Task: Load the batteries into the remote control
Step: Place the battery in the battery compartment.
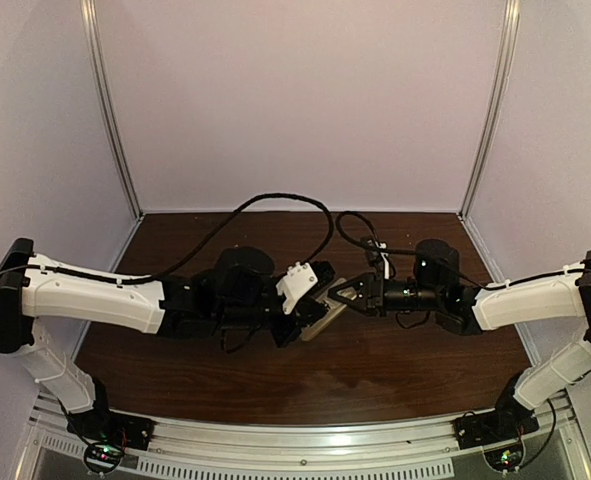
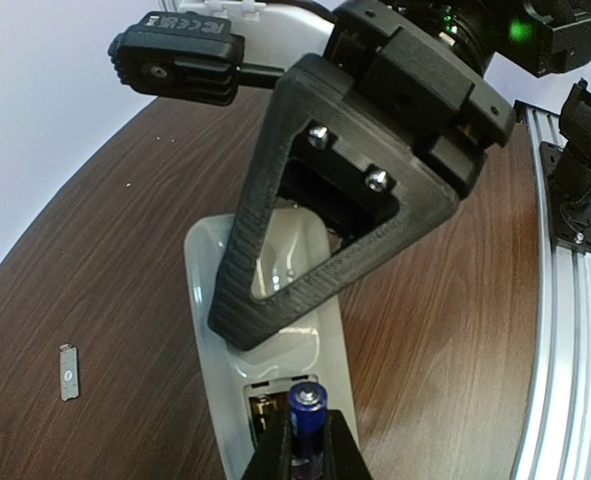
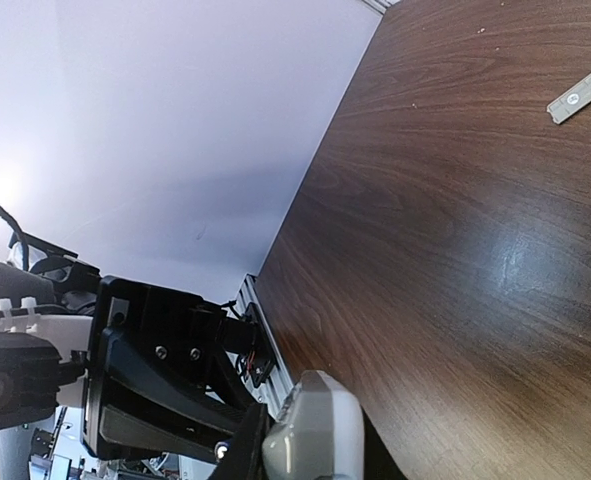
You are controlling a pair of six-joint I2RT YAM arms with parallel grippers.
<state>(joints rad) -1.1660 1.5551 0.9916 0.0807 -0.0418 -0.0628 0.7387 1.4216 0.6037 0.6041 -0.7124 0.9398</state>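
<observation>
**A:** What has the left gripper point(image 2: 308, 455) got?

**B:** Its fingers are closed on the blue-purple battery point(image 2: 307, 402). The battery sticks out past the fingertips, end-on to the wrist camera. Just beyond those fingertips is the open battery bay point(image 2: 265, 402) of the remote control point(image 2: 207, 275).

**A:** And what steadies the remote?

**B:** The right gripper point(image 1: 341, 298) is clamped on the white body farther out from the left hand. One black triangular finger lies across the upper face. In its own wrist view, a rounded end of the remote sits between its fingers. I cannot tell whether the remote rests on the table point(image 2: 115, 250) or is held clear of it.

**A:** Where is the other battery?

**B:** Something brassy shows inside the bay, but I can't say whether it is a cell or a contact.

**A:** What could go wrong from here?

**B:** I see three risks:
- **Jamming:** The battery meets the bay at an angle, so its leading end could catch on the rim instead of dropping in.
- **Slipping:** A hard push from the left hand could make the remote slide or twist in the other grip, since only two fingers hold a smooth shell.
- **Fouling:** The left fingers flank the battery closely, so they may strike the bay walls before it seats. Letting go early would then let it roll off.

**A:** Is anything else nearby?

**B:** A small grey plate point(image 2: 69, 371) lies off to the left of that hand, well apart from it. It may be the cover, and it is out of harm's way.
</observation>
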